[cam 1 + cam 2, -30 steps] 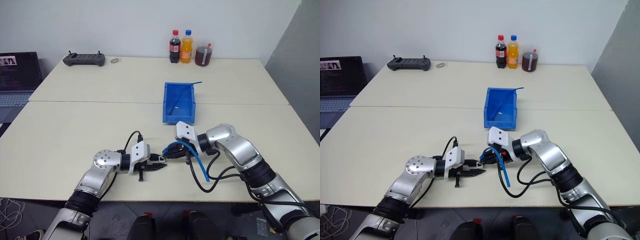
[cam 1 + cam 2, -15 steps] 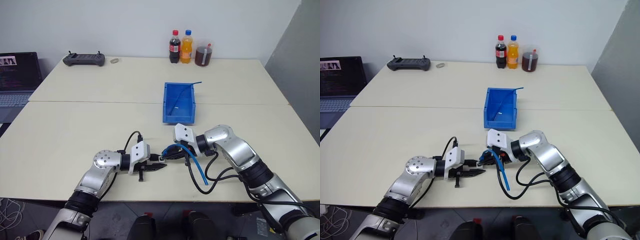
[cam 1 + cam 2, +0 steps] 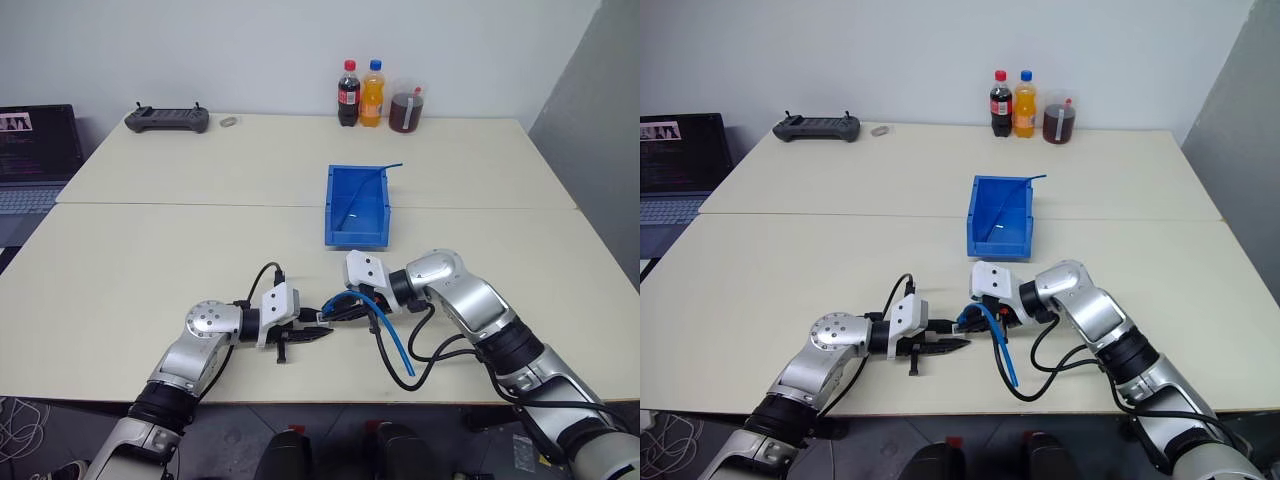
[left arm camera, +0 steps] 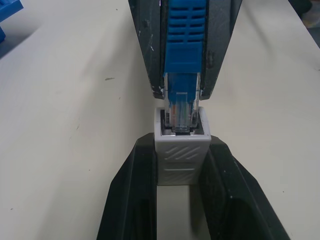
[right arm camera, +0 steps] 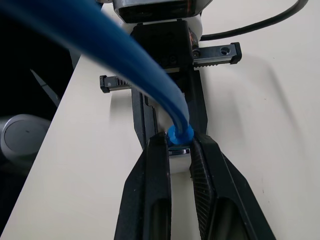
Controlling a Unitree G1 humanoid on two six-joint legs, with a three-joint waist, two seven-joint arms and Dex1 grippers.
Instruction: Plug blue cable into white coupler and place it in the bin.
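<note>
A wide cream table carried everything. At its far edge stood three drink bottles, with a black controller further to the left and a laptop off the left side. Near the middle of the table sat the bin, open at the top, with a thin blue cable end poking over its far right corner.

Just in front of the bin, near the front edge, the two arms met tip to tip. The right gripper was clamped on the blue boot of the blue cable, whose length curved away from the gripper toward the table's front edge. The left gripper was closed around the white coupler, pinching it by its sides.

In the left wrist view, the cable's clear plug sat with its tip inside the coupler's dark socket, most of the plug body still showing above the rim. Both the plug and the coupler were well apart from the bin, between the two grippers.
</note>
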